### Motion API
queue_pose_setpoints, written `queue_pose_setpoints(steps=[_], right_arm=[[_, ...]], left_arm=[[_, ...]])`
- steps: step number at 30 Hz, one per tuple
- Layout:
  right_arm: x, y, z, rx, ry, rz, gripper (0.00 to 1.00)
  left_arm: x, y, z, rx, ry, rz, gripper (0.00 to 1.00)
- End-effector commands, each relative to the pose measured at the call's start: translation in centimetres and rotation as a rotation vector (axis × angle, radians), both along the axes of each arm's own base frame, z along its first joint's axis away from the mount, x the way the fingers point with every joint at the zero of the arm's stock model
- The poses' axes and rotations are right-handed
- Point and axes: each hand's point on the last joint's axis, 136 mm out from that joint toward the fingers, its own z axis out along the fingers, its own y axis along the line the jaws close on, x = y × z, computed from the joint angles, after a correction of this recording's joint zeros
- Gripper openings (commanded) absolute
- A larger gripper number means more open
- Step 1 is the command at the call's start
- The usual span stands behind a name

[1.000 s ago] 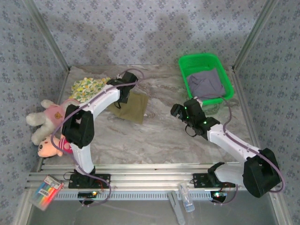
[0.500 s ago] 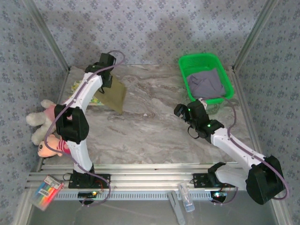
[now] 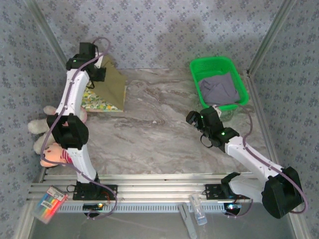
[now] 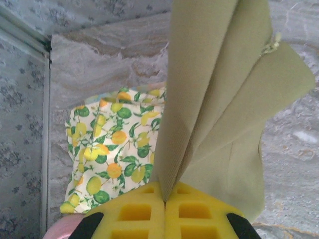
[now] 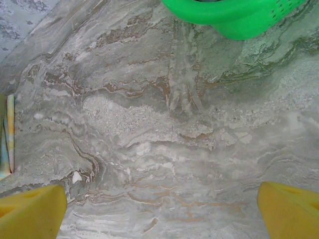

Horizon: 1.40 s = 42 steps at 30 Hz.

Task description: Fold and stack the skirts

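left gripper (image 4: pixel 164 201), clamped on the olive-khaki skirt (image 4: pixel 224 99), now hangs it at 10 o'clock over the lemon-print skirt (image 4: pixel 107 149), moved from table centre, ready to stack; right gripper (image 5: pixel 159 214) waits with jaws apart.

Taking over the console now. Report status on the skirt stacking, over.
Left gripper shut on olive skirt, hanging over floral skirt. Right gripper open, empty, over table by green basket. Plush toy near the floral skirt.
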Motion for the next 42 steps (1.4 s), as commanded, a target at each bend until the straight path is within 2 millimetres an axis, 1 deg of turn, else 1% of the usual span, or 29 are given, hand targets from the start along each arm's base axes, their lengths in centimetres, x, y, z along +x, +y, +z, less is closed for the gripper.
queue_pose_setpoints(steps=[1, 3, 8, 13, 16, 19, 23, 28, 29, 30, 32, 35, 37, 38, 39, 40, 42], right_arm=[[-0.5, -0.9, -0.4, -0.017, 0.019, -0.025, 1.0], [-0.6, -1.0, -0.6, -0.024, 0.025, -0.024, 1.0], [-0.9, -1.0, -0.8, -0.025, 0.049, -0.015, 1.0], [-1.1, -1.6, -0.1, -0.073, 0.07, 0.003, 1.0], [-1.4, -2.2, 0.7, -0.104, 0.081, 0.007, 1.0], [-1.5, -3.0, 1.5, -0.139, 0.083, 0.001, 1.0], [-1.6, -4.1, 2.3, -0.166, 0.08, -0.019, 1.0], [-2.0, -4.9, 2.6, -0.163, 0.065, -0.059, 1.0], [-2.1, -5.1, 2.6, -0.16, 0.057, -0.068, 1.0], [-2.1, -5.2, 2.7, -0.159, 0.05, -0.074, 1.0], [-2.3, -5.7, 2.8, -0.16, 0.037, -0.092, 1.0], [-2.5, -6.1, 3.4, -0.155, 0.001, -0.097, 1.0], [-2.6, -6.5, 3.8, -0.162, -0.02, -0.1, 1.0], [-2.7, -6.7, 4.0, -0.168, -0.026, -0.1, 1.0], [-2.8, -6.8, 4.2, -0.172, -0.037, -0.099, 1.0], [-2.8, -7.0, 4.4, -0.178, -0.049, -0.093, 1.0], [-2.8, -6.8, 4.7, -0.191, -0.068, -0.057, 1.0]], left_arm=[[-0.1, 0.5, -0.6, -0.068, 0.048, -0.067, 0.0], [-0.1, 1.8, -1.6, -0.097, 0.085, -0.06, 0.0], [0.5, 6.1, -3.8, -0.098, 0.107, 0.022, 0.0], [0.7, 8.8, -6.0, -0.12, 0.14, 0.019, 0.0], [0.9, 9.2, -7.1, -0.16, 0.15, -0.018, 0.0], [0.8, 9.2, -9.1, -0.15, 0.193, -0.053, 0.0], [1.5, 9.9, -11.1, -0.141, 0.222, -0.053, 0.0], [2.0, 11.7, -11.8, -0.1, 0.223, -0.008, 0.0], [2.2, 12.1, -11.9, -0.089, 0.218, 0.007, 0.02], [2.3, 12.5, -12.2, -0.077, 0.218, 0.023, 0.06], [2.5, 12.8, -12.6, -0.076, 0.217, 0.036, 0.11], [3.3, 13.0, -12.7, -0.092, 0.195, 0.064, 0.11], [3.5, 12.9, -12.8, -0.106, 0.202, 0.075, 0.13], [3.5, 13.0, -12.7, -0.108, 0.206, 0.08, 0.17], [3.6, 13.3, -12.7, -0.095, 0.207, 0.094, 0.28], [3.6, 14.0, -12.6, -0.071, 0.208, 0.125, 0.45], [3.6, 15.1, -11.7, -0.037, 0.192, 0.198, 0.79]])
